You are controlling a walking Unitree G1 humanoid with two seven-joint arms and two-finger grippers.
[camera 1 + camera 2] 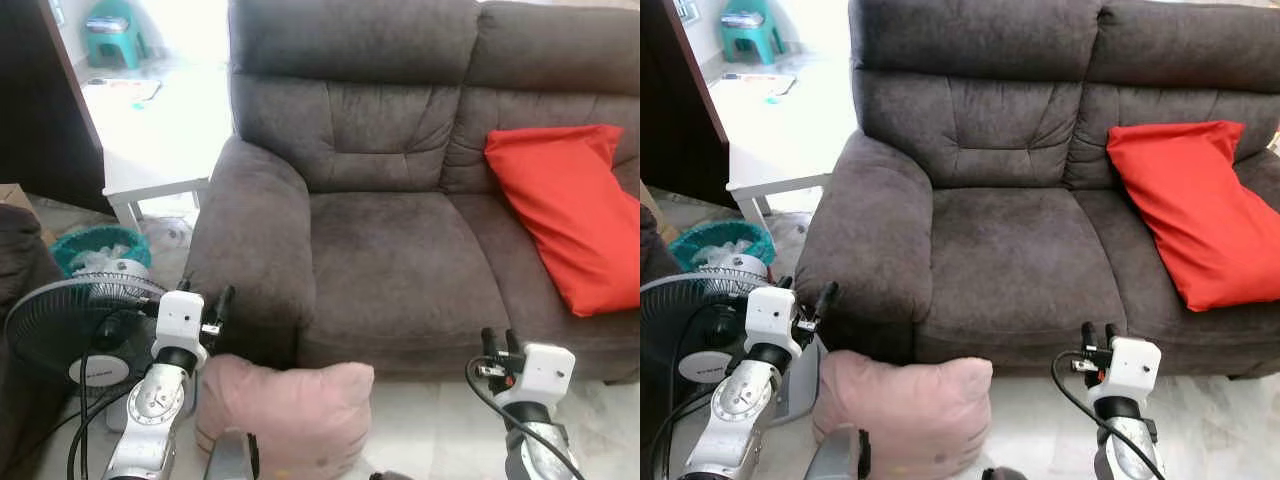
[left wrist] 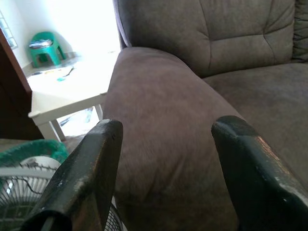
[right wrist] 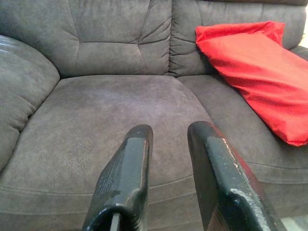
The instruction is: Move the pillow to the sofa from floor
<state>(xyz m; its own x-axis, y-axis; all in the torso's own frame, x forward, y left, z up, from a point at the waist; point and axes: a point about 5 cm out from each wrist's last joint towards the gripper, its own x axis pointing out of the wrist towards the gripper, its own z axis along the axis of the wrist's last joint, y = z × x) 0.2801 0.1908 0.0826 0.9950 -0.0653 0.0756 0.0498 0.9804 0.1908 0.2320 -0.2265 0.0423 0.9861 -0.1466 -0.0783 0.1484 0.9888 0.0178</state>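
A pale pink pillow [image 1: 290, 410] lies on the tiled floor against the foot of the dark grey sofa [image 1: 390, 250], below its left armrest [image 1: 255, 230]. My left gripper [image 1: 207, 295] hangs open just above and left of the pillow, its fingers pointing at the armrest [image 2: 163, 96]. My right gripper [image 1: 500, 342] is open with a narrow gap in front of the sofa's right seat, empty, facing the seat cushion [image 3: 120, 115]. A red pillow [image 1: 575, 215] leans on the right seat and backrest.
A black standing fan [image 1: 75, 335] and a teal basket [image 1: 100, 245] stand on the floor to my left. A white low table [image 1: 160, 150] sits beside the sofa, with a dark cabinet [image 1: 40, 110] to its left. Bare tiles [image 1: 420, 420] lie before the sofa.
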